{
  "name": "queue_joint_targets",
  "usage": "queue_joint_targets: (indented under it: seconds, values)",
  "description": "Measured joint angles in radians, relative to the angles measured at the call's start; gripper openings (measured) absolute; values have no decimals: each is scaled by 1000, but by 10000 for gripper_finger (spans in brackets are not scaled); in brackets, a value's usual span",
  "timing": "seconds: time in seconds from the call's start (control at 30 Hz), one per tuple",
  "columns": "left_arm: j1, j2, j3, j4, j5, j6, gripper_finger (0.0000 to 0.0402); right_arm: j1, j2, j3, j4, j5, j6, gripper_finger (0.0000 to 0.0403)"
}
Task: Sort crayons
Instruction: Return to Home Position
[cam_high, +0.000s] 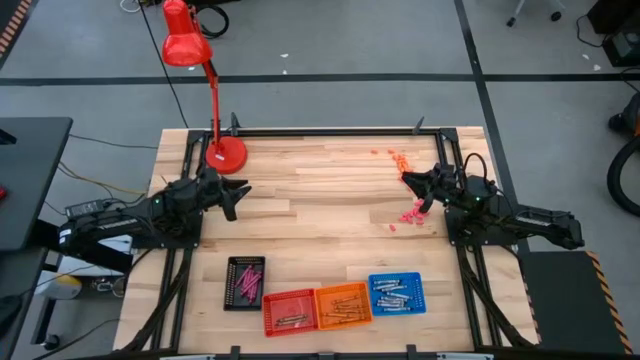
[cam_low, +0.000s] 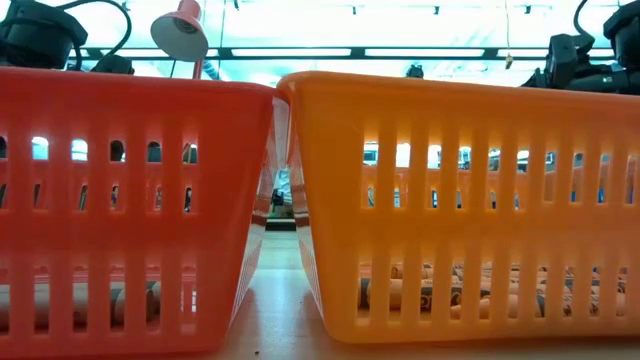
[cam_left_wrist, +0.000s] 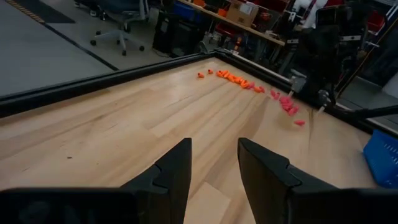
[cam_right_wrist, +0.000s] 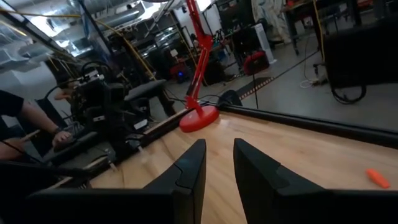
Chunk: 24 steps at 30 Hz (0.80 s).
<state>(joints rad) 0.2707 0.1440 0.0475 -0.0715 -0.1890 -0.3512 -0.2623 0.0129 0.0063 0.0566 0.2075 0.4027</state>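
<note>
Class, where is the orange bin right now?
In the high view the orange bin stands at the table's lower edge, about midway across, between the red bin and the blue bin.

**A:** Any lettering to read on the bins or the lamp?

**B:** None. The red bin and the orange bin show plain slotted walls, and the red lamp at the table's eleven o'clock bears no legible mark.

**A:** The crayons?

**B:** Paper wrappers show through the orange slots, but no print can be made out on them.

**A:** And the room behind?

**B:** A cardboard box at twelve o'clock, too small to read.
</note>
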Motion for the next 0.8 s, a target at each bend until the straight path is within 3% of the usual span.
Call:
queue_joint_targets:
  seconds: [0.8]
  values:
    - [0, 0, 0, 0, 0, -2, 141, 0, 0, 0, 1, -2, 23, 87]
